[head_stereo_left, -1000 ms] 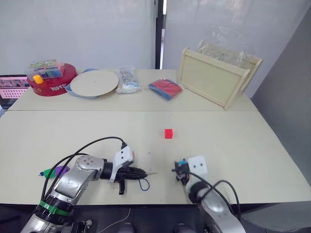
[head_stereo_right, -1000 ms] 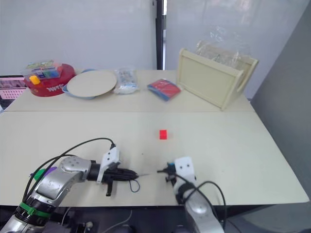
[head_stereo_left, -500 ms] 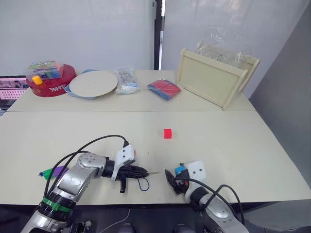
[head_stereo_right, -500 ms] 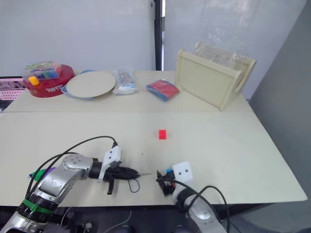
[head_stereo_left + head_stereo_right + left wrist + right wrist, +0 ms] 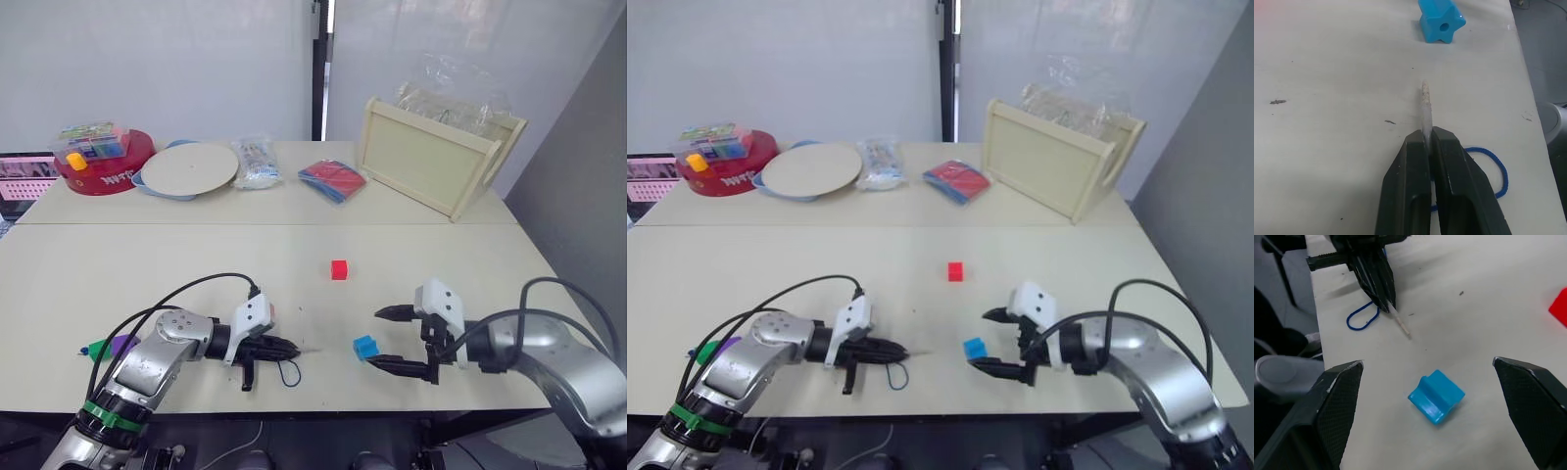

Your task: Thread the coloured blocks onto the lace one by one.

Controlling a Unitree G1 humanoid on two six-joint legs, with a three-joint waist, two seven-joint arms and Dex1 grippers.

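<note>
My left gripper (image 5: 286, 346) is shut on the lace's pale stiff tip (image 5: 1425, 103), which sticks out towards the light blue block (image 5: 364, 347). The lace's dark-blue loop (image 5: 289, 372) lies on the table beside that gripper. My right gripper (image 5: 378, 338) stands wide open just right of the light blue block (image 5: 1436, 396), which lies loose on the table between and ahead of its fingers (image 5: 1342, 396). A red block (image 5: 339, 269) sits farther back at mid-table. Purple (image 5: 124, 344) and green (image 5: 98, 348) blocks lie at the near left.
Along the far table stand a red round tub (image 5: 96, 162), a pale plate (image 5: 189, 166), a plastic packet (image 5: 257, 162), a red-and-blue pouch (image 5: 333, 179) and a wooden tray (image 5: 436, 155). The table's front edge runs close below both grippers.
My right gripper opened and let go of the light blue block, which now lies on the table. That arm swung out to the right. The left gripper kept still.
</note>
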